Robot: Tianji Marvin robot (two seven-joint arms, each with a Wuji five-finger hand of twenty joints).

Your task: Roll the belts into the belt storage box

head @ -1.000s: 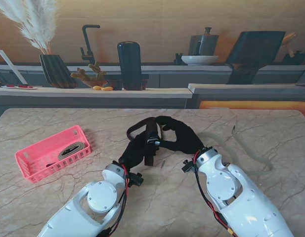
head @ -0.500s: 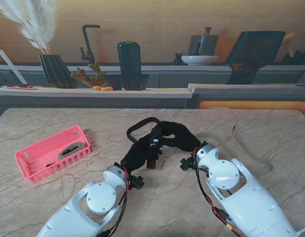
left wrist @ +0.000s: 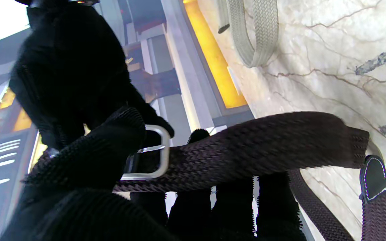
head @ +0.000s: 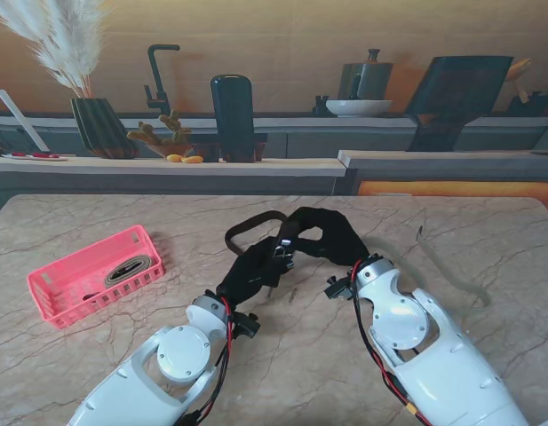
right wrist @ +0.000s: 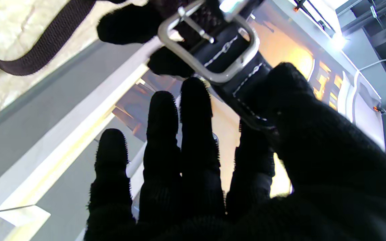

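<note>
A pink box with lattice walls is seen on the left part of the marble surface, well apart from both arms. One rolled belt of a grey-tan colour is lying inside it, toward the end farther from me; the rest of the box cannot be made out clearly.

The dark belt is held up near the middle of the surface, between the two gloved hands. It is a woven strap of very dark brown, almost black, with a silver rectangular buckle and a black leather tab with white stitching behind the buckle. From the stand view, a loop of the strap is seen curving out to the left of the hands and back again. In the left wrist view, the strap is laid across the fingers, and its leather-tipped end is hanging close to the marble.

The left robot hand is partly open at the dark belt — the strap is lying across its fingers just beside the buckle. The right robot hand is gripping the same belt at the leather tab, thumb against forefinger, while its other fingers are stretched out.

A second, light grey belt is lying on the marble farther away, seen in the left wrist view.
</note>
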